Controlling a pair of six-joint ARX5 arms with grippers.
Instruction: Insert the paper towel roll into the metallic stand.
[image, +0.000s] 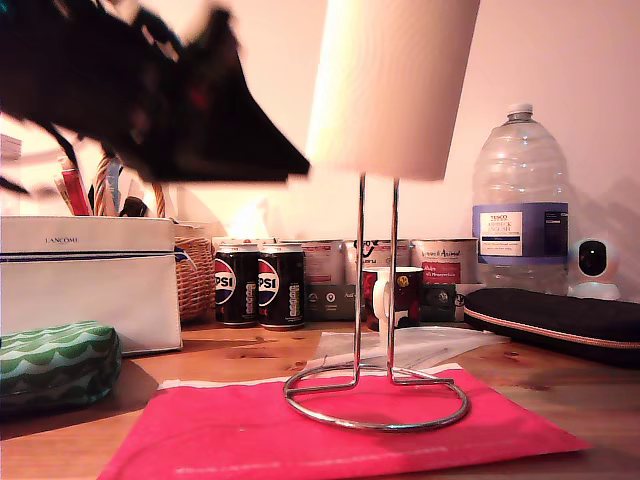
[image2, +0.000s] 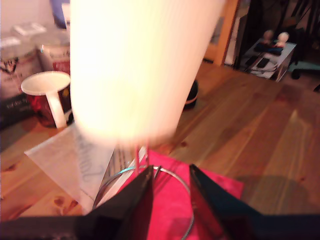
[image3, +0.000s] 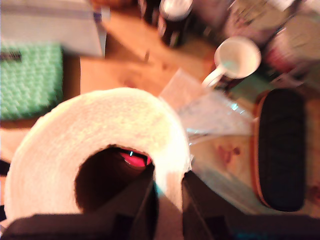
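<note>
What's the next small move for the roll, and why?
Probably lower the paper towel roll straight down. My second gripper pinches its wall, the metallic stand post already enters its tilted bottom, and the pink mat shows through the core.

The surface (image: 250, 350) is knotty pine board, warm orange-brown. Behind it in the exterior view stands a plain, pale wall (image: 560, 60) lit by warm, pinkish light. The first wrist view shows a wooden door frame (image2: 227, 30) and a dim area beyond it holding dark furniture (image2: 272, 25).
</note>
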